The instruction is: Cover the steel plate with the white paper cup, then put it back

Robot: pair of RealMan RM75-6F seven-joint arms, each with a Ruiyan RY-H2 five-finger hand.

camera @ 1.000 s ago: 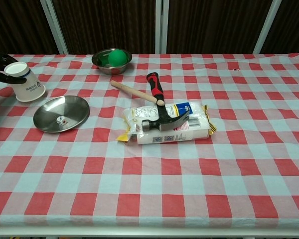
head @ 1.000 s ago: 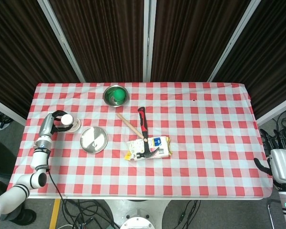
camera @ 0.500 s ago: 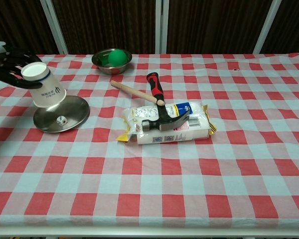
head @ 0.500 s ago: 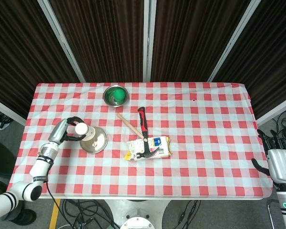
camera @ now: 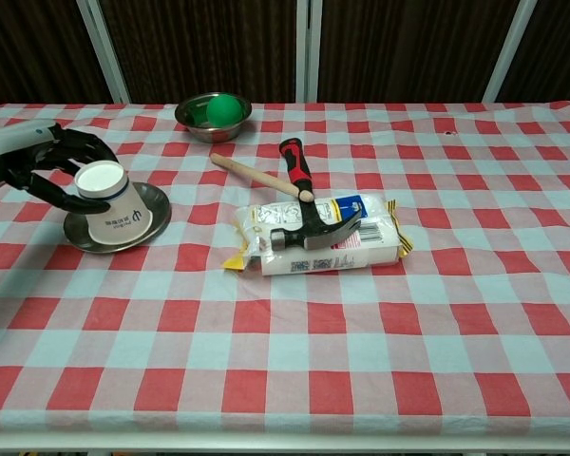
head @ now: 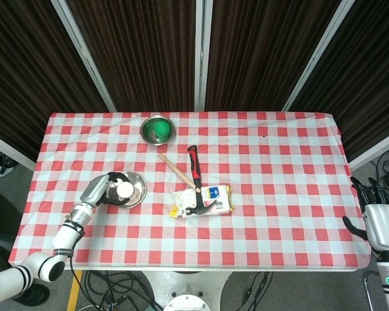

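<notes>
The white paper cup is upside down and a little tilted over the steel plate, its rim down inside the dish. My left hand grips the cup from the left near its upturned base. In the head view the cup sits over the plate with the left hand wrapped on it. My right hand is off the table's right edge, fingers apart, holding nothing.
A steel bowl with a green ball stands at the back. A red-handled hammer lies across a white packet, next to a wooden stick. The red-checked cloth covers the table.
My left hand carried the cup rightward from beside the plate, lifted it, then lowered it onto the plate. The right hand has barely shifted.
</notes>
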